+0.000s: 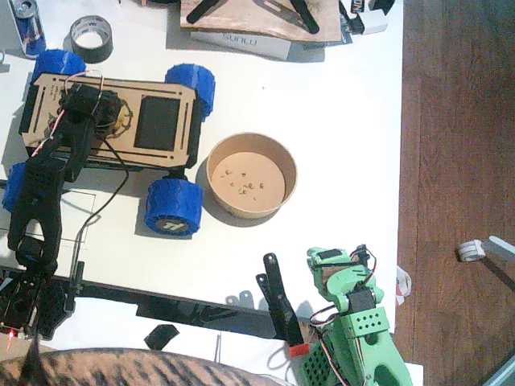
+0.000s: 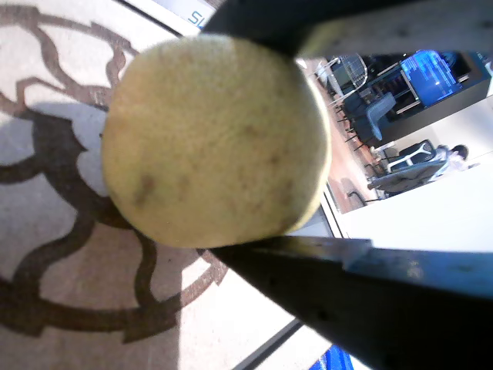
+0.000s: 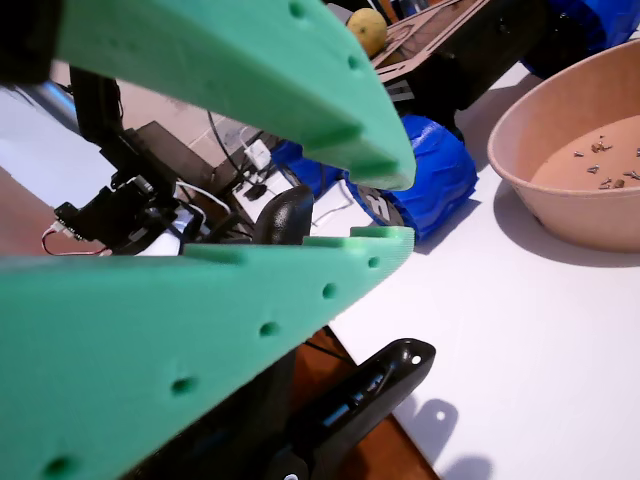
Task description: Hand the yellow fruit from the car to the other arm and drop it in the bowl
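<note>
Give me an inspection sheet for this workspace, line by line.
Surface: white table, wooden floor beside it.
Job's things: yellow fruit between the black jaws over the car; bowl holds only a few small screws.
Clutter: grey tape roll, can, white box, loose black parts near the front edge.
Grippers: left gripper shut on the fruit; right gripper, green, open and empty, away from the bowl.
Cables: black lead trails from the left arm across the table; red and white wires on the green arm.
Surroundings: small caster wheel on the floor.
</note>
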Tool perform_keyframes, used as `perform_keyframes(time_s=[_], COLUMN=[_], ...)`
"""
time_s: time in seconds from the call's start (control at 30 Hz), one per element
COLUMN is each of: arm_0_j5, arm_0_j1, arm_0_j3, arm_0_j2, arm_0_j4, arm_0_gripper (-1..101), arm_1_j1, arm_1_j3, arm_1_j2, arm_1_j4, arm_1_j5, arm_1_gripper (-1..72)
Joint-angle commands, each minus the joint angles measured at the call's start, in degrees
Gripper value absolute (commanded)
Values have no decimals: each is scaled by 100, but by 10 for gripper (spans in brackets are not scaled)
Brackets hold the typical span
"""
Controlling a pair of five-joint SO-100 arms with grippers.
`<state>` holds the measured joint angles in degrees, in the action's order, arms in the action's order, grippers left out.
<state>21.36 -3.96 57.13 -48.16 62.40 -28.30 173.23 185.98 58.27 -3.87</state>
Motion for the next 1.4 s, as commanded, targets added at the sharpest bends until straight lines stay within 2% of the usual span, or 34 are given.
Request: perform_keyframes(time_s=[0.0, 0.43, 0.7, 0.8, 0.9, 1.0, 1.1, 1.2, 1.37], arm_0_j5=[9, 26, 26, 26, 35, 88, 439, 949, 1907], arm_0_j1=[-35, -97, -334, -448, -457, -431, -545, -1239, -3006], arm_0_j3=[-211, -202, -44, 615, 2057, 3823, 5221, 6223, 7462], arm_0_j2=[-97, -606, -2197, -2936, -4395, -5985, -6996, -7603, -8640], arm_0_j4=[-44, 62, 1758, 1978, 1705, 1081, 738, 466, -176], arm_0_gripper=[10, 0, 0, 0, 0, 0, 0, 0, 0], arm_1_j1=[-53, -53, -53, -53, -53, -53, -53, -53, -53], arm_1_j3=[-35, -35, -35, -35, -35, -35, -35, -62, -105], arm_1_j2=[35, 35, 35, 35, 35, 35, 35, 35, 35], arm_1_j4=[-123, -123, -123, -123, -123, -123, -141, -141, -141], arm_1_j5=[62, 70, 70, 70, 70, 62, 88, 97, 97], arm_1_gripper=[0, 0, 0, 0, 0, 0, 0, 0, 0])
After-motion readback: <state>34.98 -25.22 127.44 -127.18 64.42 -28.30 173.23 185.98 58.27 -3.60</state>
